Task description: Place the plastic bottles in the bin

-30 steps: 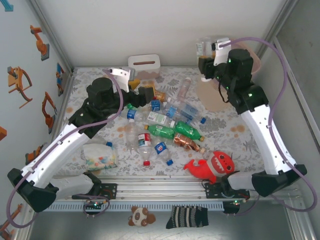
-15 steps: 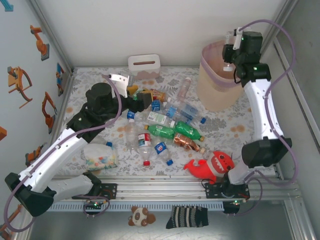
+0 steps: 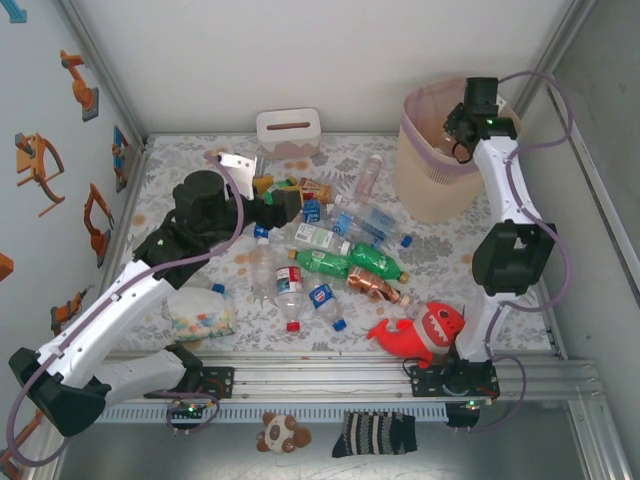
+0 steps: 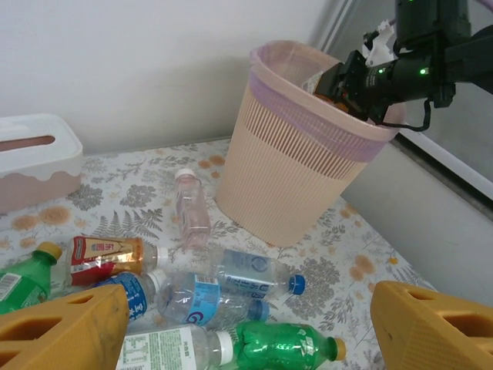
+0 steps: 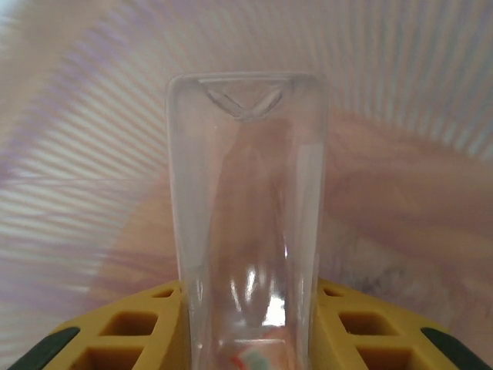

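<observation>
Now the right arm reaches high, right gripper (image 3: 453,142) clamping a clear bottle (image 5: 246,216) inside the bin (image 3: 420,195); the left gripper (image 4: 246,324) gapes higher still.

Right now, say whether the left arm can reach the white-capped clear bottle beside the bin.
Probably yes: the left gripper is open, and the bottle lies uncovered ahead of it.

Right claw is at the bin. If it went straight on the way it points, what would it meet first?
The clear bottle in the right claw leads, and it would likely meet the pink liner inside the bin first. How far off that liner is, the blurred wrist view cannot say.
</observation>
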You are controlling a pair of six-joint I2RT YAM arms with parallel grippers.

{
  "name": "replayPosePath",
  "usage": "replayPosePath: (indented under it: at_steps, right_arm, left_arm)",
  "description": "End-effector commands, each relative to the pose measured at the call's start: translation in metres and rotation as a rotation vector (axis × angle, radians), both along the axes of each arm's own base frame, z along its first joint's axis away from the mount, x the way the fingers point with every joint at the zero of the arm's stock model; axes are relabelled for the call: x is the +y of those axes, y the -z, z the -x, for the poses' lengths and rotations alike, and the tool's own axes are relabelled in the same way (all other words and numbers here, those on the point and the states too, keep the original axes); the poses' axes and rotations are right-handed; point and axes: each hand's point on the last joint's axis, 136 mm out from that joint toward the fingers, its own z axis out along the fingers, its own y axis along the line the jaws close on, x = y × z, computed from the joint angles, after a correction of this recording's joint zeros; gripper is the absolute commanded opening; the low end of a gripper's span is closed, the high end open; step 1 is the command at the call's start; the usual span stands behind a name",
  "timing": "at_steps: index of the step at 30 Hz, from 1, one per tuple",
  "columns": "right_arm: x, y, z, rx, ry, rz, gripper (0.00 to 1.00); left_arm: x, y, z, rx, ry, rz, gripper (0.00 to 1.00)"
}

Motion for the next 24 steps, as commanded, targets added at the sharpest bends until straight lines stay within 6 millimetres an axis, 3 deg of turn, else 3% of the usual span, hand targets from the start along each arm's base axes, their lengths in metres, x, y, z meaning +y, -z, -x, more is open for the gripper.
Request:
replayPosePath:
  at_steps: [1, 7, 24]
  right_arm:
    - [-0.018, 0.009, 0.006, 0.03, 0.234, -0.107, 0.23]
    - [-0.023, 0.047, 0.006, 0.107, 0.348, -0.17, 0.25]
    - [-0.015, 0.126, -0.015, 0.219, 0.39, -0.274, 0.31]
  left_arm:
    - [0.008, -0.007, 0.003, -0.014, -0.026, 0.021, 0.81]
    - [0.011, -0.002, 0.003, -0.003, -0.038, 0.022, 0.81]
    - [0.028, -0.002, 0.008, -0.002, -0.093, 0.001, 0.82]
